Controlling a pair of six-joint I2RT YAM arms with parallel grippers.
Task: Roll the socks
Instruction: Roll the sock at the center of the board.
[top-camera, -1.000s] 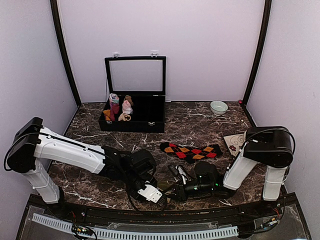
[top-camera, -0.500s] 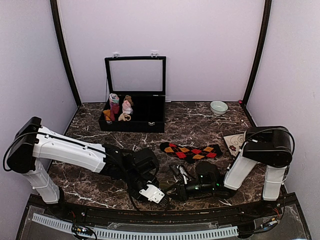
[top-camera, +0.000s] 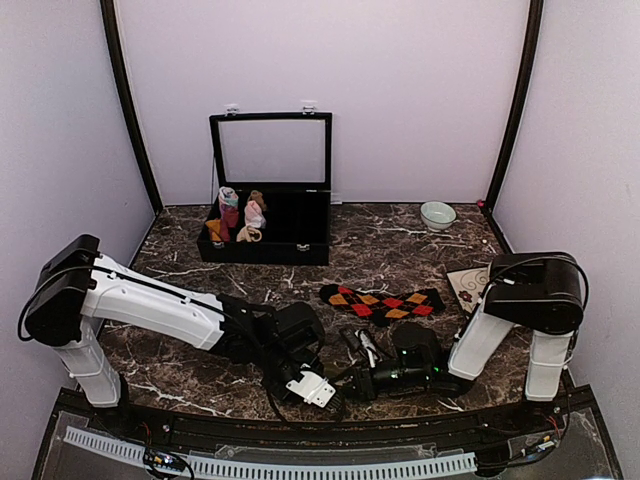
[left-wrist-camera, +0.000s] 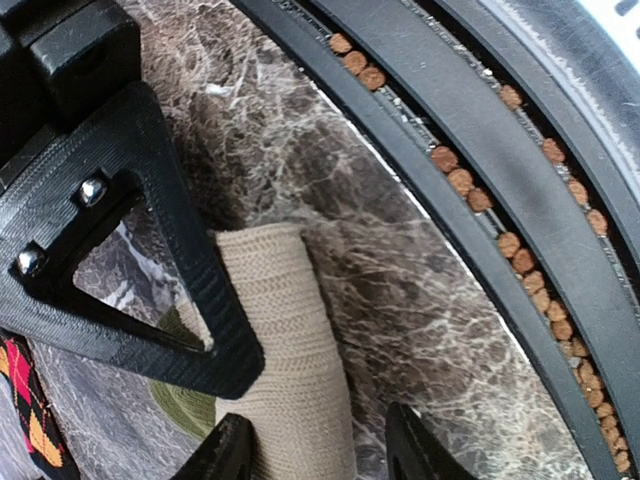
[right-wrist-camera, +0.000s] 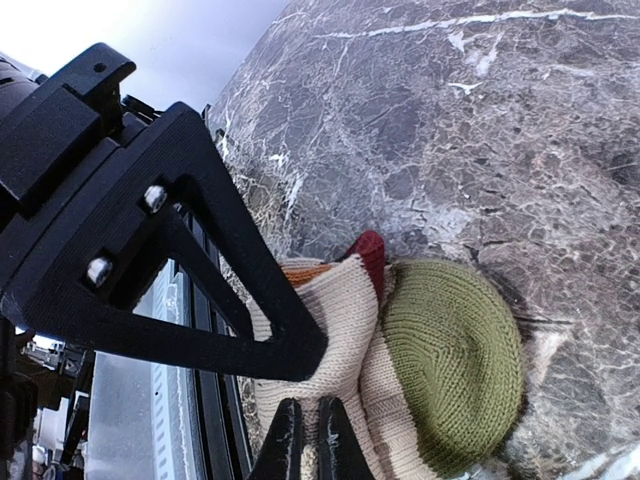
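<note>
Left fingers (left-wrist-camera: 225, 455) stand apart, one on each side of the striped sock (left-wrist-camera: 290, 340). Whether they press it I cannot tell, since a dark sliver shows along one side. Right fingers (right-wrist-camera: 287, 440) are pressed together, on a fold of its cream knit as far as I can see.

Both arms meet at the sock, low at the near edge of the tabletop (top-camera: 400, 250) and about midway between my bases, so neither is nearer. From my left, the cream tube runs lengthwise straight out ahead of the tips, its blunt end toward the black rail (left-wrist-camera: 420, 175). From my right, the wound part sits just past the tips, green spiral facing me and maroon peeping behind. I judge the roll's axis runs roughly from one wrist to the other.

Dark marble, smooth, is likely to let knit slide rather than catch. Room is tight toward the rail and free toward the far side. Far back stands the open box (top-camera: 265, 252), with small rolls (top-camera: 235, 215) in its left end. The argyle sock (top-camera: 382, 301) lies flat a little beyond both wrists, long axis left to right, untouched. The bowl (top-camera: 437, 214) sits well apart at the back right.
</note>
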